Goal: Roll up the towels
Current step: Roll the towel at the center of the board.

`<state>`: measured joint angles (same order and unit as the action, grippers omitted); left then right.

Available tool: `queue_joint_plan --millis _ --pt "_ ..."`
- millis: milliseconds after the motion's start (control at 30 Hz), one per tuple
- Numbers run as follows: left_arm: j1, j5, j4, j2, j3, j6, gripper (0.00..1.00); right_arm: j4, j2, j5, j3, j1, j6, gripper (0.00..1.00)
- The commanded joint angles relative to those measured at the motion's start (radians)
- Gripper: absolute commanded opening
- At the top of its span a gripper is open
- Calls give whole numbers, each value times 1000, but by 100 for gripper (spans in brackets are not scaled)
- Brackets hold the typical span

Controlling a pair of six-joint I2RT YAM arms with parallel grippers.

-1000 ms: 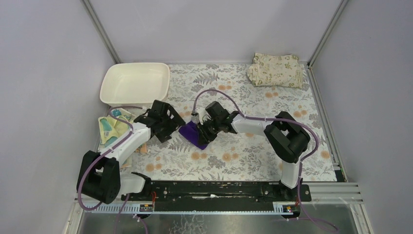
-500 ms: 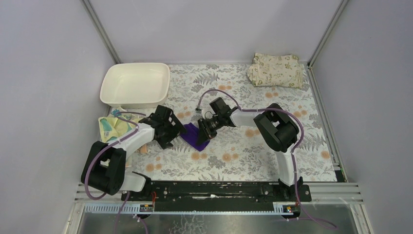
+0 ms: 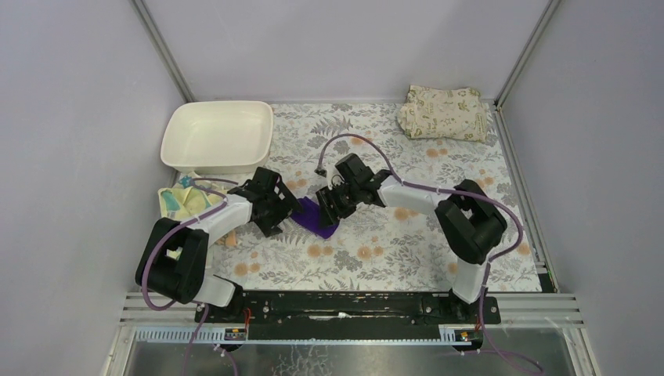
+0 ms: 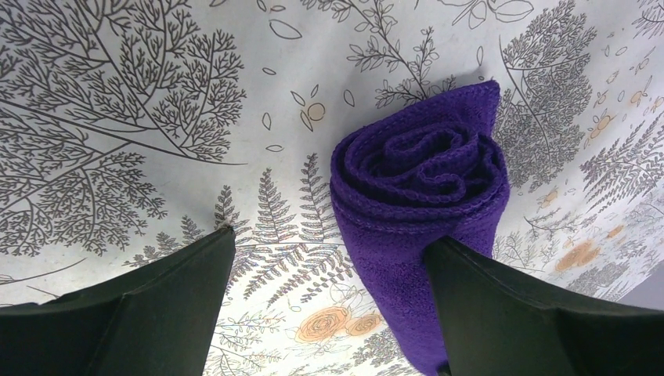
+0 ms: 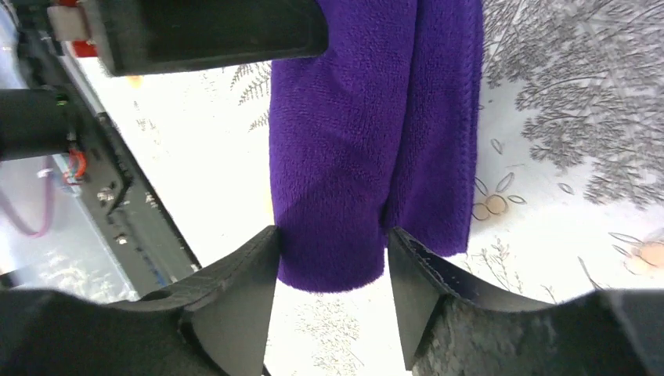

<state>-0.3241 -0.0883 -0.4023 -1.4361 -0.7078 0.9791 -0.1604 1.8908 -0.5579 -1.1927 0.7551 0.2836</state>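
Probably soft and quick to unroll, the purple towel (image 3: 315, 218) left of the table (image 3: 407, 251) centre suits a grip across its roll, where the right gripper (image 5: 329, 235) is open over it; the left gripper (image 4: 329, 239) gapes empty.

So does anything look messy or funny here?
The purple towel is a bit wonky: its roll is loose, with a floppy spiral end and one flap poking out past it. The yellow towel lies crumpled beside the white tub, not rolled.
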Motion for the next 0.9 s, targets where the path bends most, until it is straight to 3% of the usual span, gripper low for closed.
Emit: queue_joint_plan --millis 0,133,300,633,867 --pt "3 58 -28 -48 22 0 89 -87 -139 382 -4 98 -123 62" --pt "2 59 -33 -49 18 -2 89 -42 -203 599 27 203 -181 66" --pt "2 61 -36 -50 16 -2 89 15 -212 717 47 306 -267 67" --pt "2 57 -36 -57 10 -3 89 40 -81 773 43 374 -351 63" --pt "2 47 -41 -46 3 -9 90 39 -15 754 45 366 -373 47"
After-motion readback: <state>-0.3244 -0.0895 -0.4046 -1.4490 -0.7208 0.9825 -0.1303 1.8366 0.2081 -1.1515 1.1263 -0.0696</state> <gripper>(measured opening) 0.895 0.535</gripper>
